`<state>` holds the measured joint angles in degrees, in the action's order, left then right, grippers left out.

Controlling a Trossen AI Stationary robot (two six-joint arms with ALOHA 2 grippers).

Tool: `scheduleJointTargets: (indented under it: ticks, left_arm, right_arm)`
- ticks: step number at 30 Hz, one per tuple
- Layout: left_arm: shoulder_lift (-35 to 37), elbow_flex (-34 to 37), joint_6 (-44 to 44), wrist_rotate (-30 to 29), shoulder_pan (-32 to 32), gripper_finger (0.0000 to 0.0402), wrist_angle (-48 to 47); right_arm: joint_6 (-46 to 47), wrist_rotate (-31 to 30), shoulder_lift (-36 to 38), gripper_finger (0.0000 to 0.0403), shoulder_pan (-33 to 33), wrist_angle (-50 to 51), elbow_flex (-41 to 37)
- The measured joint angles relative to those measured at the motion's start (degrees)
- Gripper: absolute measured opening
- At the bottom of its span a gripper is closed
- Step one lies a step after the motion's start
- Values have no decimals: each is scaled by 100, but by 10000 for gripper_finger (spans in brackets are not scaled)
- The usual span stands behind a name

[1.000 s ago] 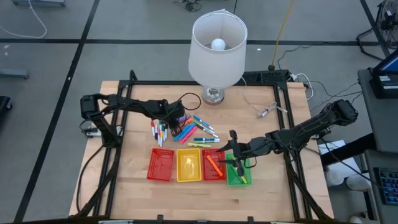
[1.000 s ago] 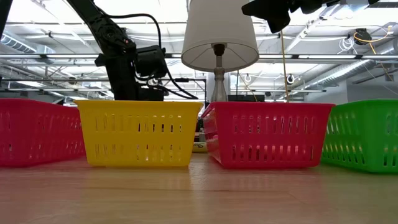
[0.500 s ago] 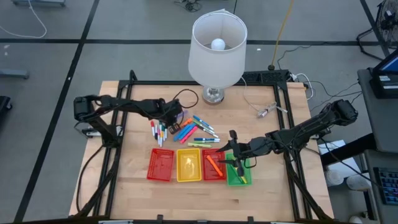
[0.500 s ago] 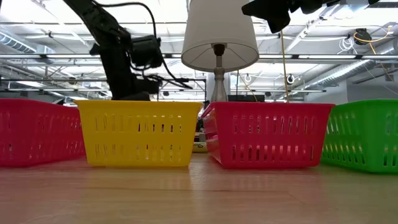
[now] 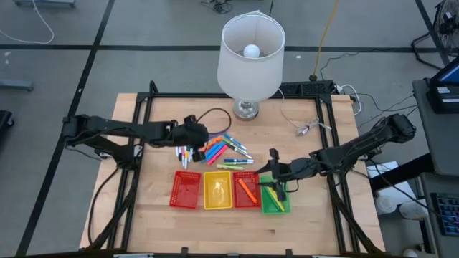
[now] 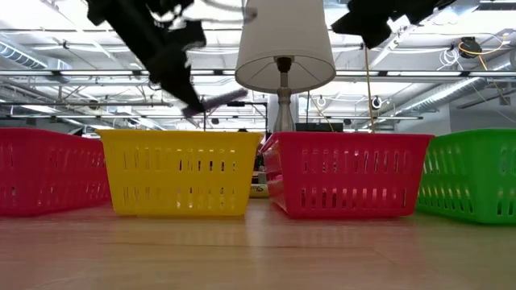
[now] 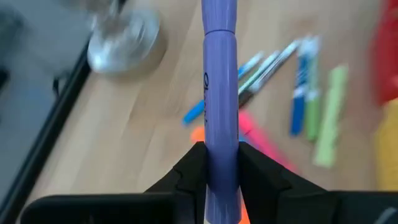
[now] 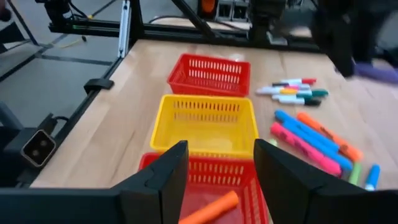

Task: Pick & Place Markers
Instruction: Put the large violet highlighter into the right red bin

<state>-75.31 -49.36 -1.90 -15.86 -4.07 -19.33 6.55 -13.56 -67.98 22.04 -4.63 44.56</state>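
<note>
A loose pile of markers [image 5: 219, 150] in orange, pink, blue, green and white lies on the wooden table, also visible in the left wrist view [image 7: 311, 93] and the right wrist view [image 8: 311, 134]. My left gripper [image 5: 192, 133] hangs above the pile's left edge, shut on a purple marker [image 7: 221, 87]. My right gripper [image 8: 214, 180] is open above the right red tray [image 5: 247, 179] and the green tray [image 5: 273, 204]. An orange marker [image 8: 208, 210] lies in that red tray. My left gripper pinches the purple marker between its two fingers [image 7: 189, 171], on the barrel near one end [image 7: 221, 149]. The marker lies across the fingers and sticks out to one side of them. It is lifted clear of the table, and its free end [image 6: 226, 100] slants in the air.
Four mesh trays stand in a row near the table's near edge: red [image 5: 185, 190], yellow [image 5: 218, 178], red, green. A lamp [image 5: 250, 50] with a white shade stands at the far edge. A black cable [image 5: 219, 113] loops beside the pile. Black frame rails border the table.
My left gripper has risen from the pile, lifting the purple marker clear of the table. My right gripper has shifted slightly toward the table's right, over the green tray.
</note>
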Motion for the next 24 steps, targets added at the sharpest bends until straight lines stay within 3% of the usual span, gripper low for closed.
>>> scheduleJointTargets:
  ticks: [4, 9, 13, 20, 24]
  left_arm:
    - [116, -2, -176, 87, 373, 69, 697]
    - [95, -2, -325, 579, 698, 69, 1558]
    - [6, 0, -595, 879, 863, 72, 2081]
    - [17, 83, -841, 1317, 834, 70, 2784]
    - [23, 616, -838, 1886, 460, 70, 3789]
  right_arm:
    - [386, -182, 305, 171, 56, 638, 0]
    - [699, -1128, 447, 171, 168, 1109, 0]
    - [735, -1486, 443, 171, 170, 1131, 0]
    - [716, -1999, 441, 171, 170, 1411, -2]
    - [733, -2664, 450, 171, 168, 1394, -176]
